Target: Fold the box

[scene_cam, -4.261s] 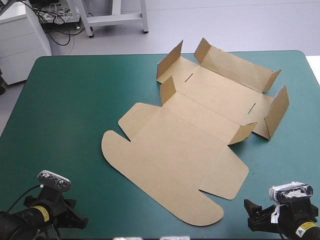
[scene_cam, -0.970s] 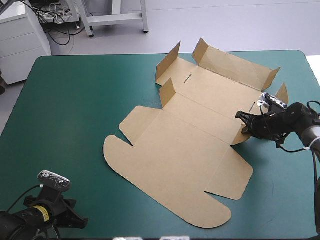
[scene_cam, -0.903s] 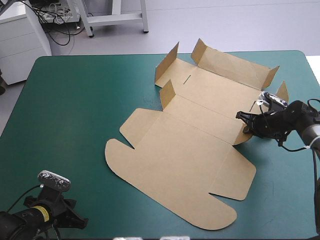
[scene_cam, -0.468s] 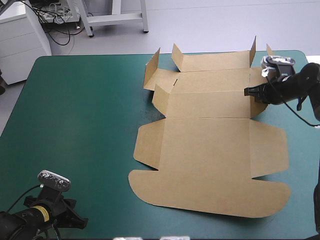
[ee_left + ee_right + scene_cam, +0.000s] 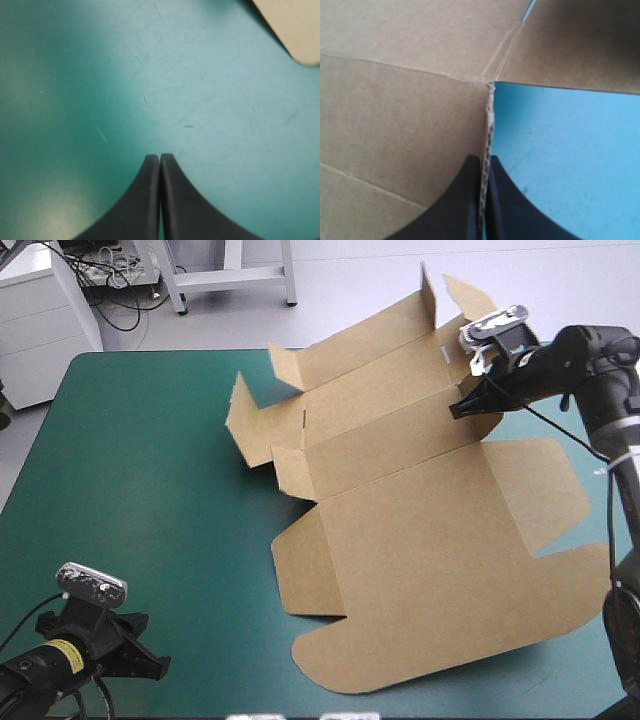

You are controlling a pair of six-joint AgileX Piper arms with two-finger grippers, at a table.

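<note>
Box (image 5: 420, 530): spread over the table's (image 5: 130, 460) right half, far walls raised.
Right gripper (image 5: 462, 408): clamps the sheet's edge near the table's far right corner.
Left gripper (image 5: 160, 157): closed, empty, over the table's near left corner.

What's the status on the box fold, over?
Right gripper shut on the box edge, far side lifted. Left gripper shut, empty, over the table. Nothing in the way.

Pale grey floor (image 5: 350, 280), white cabinet (image 5: 45, 330)
</note>
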